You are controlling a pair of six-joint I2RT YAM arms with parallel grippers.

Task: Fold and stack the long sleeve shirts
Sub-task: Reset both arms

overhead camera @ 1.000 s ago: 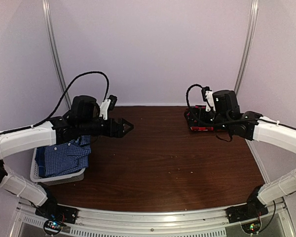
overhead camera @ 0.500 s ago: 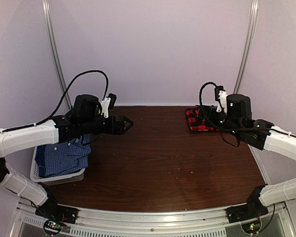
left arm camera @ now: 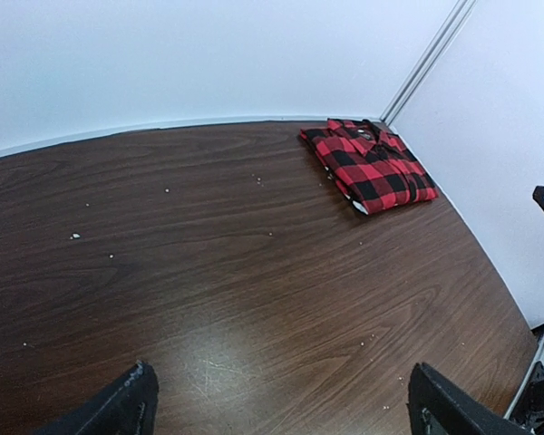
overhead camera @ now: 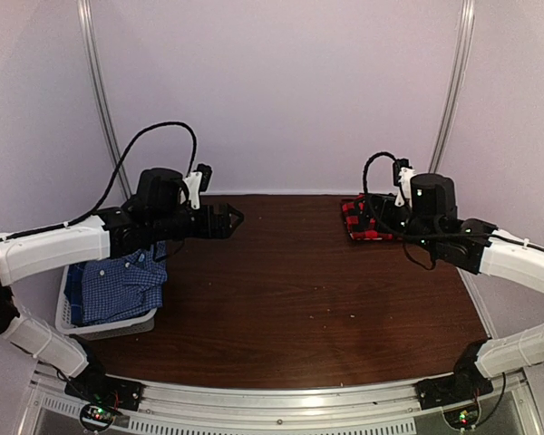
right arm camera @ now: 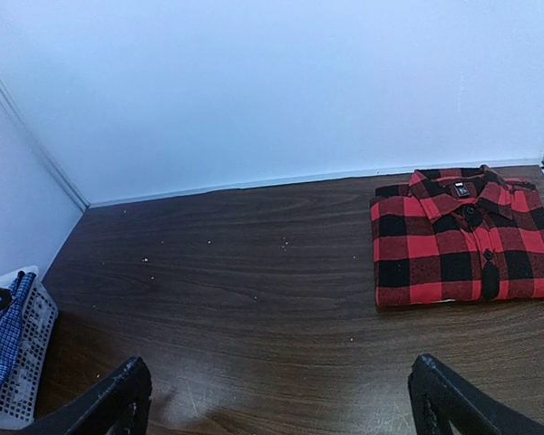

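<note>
The table (overhead camera: 299, 299) bore a basket (overhead camera: 104, 324) at its left edge with the blue shirt (overhead camera: 118, 288) heaped inside, and the plaid shirt (right arm camera: 462, 237) lay folded at the far right corner. The left gripper (left arm camera: 281, 394) and right gripper (right arm camera: 281, 390) hung wide and empty; a careless pinch in the basket might snag its rim or drag it.

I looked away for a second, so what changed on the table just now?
The right gripper shifted slightly rightward over the red plaid shirt, uncovering more of it, jaws open and empty. The left gripper rose slightly, open too. Unchanged: the folded plaid shirt at the far right, the blue checked shirt in the basket.
</note>
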